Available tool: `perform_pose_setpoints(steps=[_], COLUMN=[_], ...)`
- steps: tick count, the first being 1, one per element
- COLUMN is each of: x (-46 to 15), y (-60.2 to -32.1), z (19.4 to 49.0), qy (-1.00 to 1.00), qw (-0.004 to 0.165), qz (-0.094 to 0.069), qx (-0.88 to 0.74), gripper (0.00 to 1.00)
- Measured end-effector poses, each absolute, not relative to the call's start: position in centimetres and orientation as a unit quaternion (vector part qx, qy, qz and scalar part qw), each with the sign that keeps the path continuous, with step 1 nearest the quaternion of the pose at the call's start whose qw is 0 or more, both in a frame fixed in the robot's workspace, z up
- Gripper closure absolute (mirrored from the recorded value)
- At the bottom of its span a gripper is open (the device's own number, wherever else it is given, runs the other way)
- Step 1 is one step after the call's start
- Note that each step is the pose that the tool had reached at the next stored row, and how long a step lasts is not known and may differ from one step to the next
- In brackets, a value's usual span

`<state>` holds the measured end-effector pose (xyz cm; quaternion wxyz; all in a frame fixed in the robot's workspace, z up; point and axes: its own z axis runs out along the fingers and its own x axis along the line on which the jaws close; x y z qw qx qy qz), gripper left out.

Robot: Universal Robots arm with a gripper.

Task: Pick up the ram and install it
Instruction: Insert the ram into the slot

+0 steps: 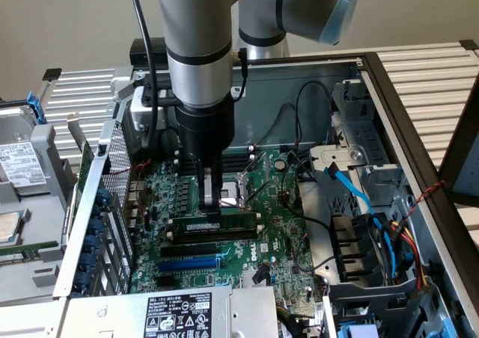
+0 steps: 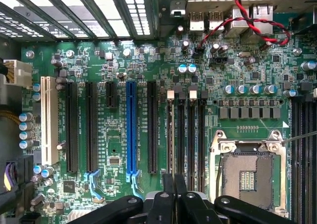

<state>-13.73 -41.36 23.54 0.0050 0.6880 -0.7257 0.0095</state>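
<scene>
Green ram (image 1: 221, 223) upright in black slot (image 1: 239, 235), seating step; hand (image 1: 212, 209) clenched at its top edge; calls for straight, even downward push.

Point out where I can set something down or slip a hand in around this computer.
Bare: the slatted tabletop beyond the case's wall on the exterior view's right, and the power supply's flat lid. Crowded: around the ram, with the fingers at its top edge, and the cable tangle beside the board.
</scene>
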Motion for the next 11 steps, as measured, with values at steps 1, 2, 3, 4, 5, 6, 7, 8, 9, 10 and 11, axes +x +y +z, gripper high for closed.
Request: perform_pose_setpoints(steps=[1,2,3,4,5,6,7,8,9,10,11], x=[-13.73,-13.73,-13.72,-13.73,-13.73,-13.73,-13.73,-13.73,-13.73,-13.73,-13.73], y=[-41.36,-41.35,-41.35,-41.35,-41.35,-41.35,-41.35,-41.35,-41.35,-41.35,-41.35], z=[23.54,23.54,23.54,23.54,23.54,23.52,23.5,23.5,23.5,23.5,23.5], qy=[-0.726,-0.726,-0.726,-0.726,-0.726,-0.726,-0.726,-0.726,-0.726,-0.726,-0.726], qw=[0.005,0.005,0.005,0.005,0.005,0.005,0.005,0.005,0.005,0.005,0.005], qz=[0.01,0.01,0.01,0.01,0.01,0.01,0.01,0.01,0.01,0.01,0.01], qx=[0.688,0.688,0.688,0.688,0.688,0.688,0.688,0.688,0.688,0.688,0.688], gripper=[0.88,0.88,0.88,0.88,0.88,0.88,0.88,0.88,0.88,0.88,0.88])
